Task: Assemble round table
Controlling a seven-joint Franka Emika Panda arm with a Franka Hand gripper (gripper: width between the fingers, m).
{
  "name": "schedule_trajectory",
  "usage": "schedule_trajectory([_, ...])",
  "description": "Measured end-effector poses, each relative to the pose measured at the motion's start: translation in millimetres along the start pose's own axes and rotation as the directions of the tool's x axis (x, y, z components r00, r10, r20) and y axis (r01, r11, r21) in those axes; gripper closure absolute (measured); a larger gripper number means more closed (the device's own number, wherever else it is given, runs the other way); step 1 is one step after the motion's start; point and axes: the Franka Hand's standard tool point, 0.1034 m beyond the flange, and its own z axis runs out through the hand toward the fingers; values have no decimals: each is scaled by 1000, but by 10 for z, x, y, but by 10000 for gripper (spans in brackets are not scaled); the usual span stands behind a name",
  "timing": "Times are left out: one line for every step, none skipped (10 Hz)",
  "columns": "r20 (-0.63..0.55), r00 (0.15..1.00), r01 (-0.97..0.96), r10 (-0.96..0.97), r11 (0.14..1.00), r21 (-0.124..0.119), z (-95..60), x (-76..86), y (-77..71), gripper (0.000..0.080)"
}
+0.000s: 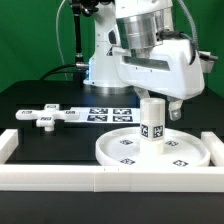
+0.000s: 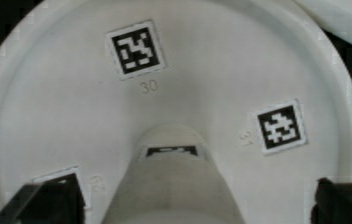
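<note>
The large rimmed round disc (image 1: pixel 118 148) lies flat near the front rail; in the wrist view (image 2: pixel 84 110) it fills the picture. The short cylindrical leg (image 1: pixel 152 124) stands upright on the disc's middle, and the wrist view shows it from above (image 2: pixel 176 165). My gripper (image 1: pixel 155 101) is straight over the leg's top. In the wrist view the gripper (image 2: pixel 194 200) is open, with one dark finger (image 2: pixel 48 200) on each side of the leg and a gap on both sides. The cross-shaped base piece (image 1: pixel 47 115) lies on the black table at the exterior view's left.
The marker board (image 1: pixel 108 112) lies flat behind the disc. The long white border rail (image 1: pixel 100 180) runs along the front, with raised ends at both sides. The arm's white base stands at the back.
</note>
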Motion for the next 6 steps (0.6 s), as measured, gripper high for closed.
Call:
schedule_trajectory([-7, 988, 152, -152, 988, -3, -17, 23, -13, 151])
schedule_trajectory([-7, 967, 254, -254, 967, -4, -30, 45, -33, 151])
schedule_trajectory([-7, 939, 343, -343, 939, -12, -49, 79, -66, 151])
schedule_trajectory([-6, 903, 429, -429, 903, -12, -40, 110, -59, 151])
schedule_trajectory([-4, 874, 485, -485, 874, -12, -35, 104, -55, 151])
schedule_trajectory([-4, 842, 540, -540, 842, -13, -35, 105, -54, 151])
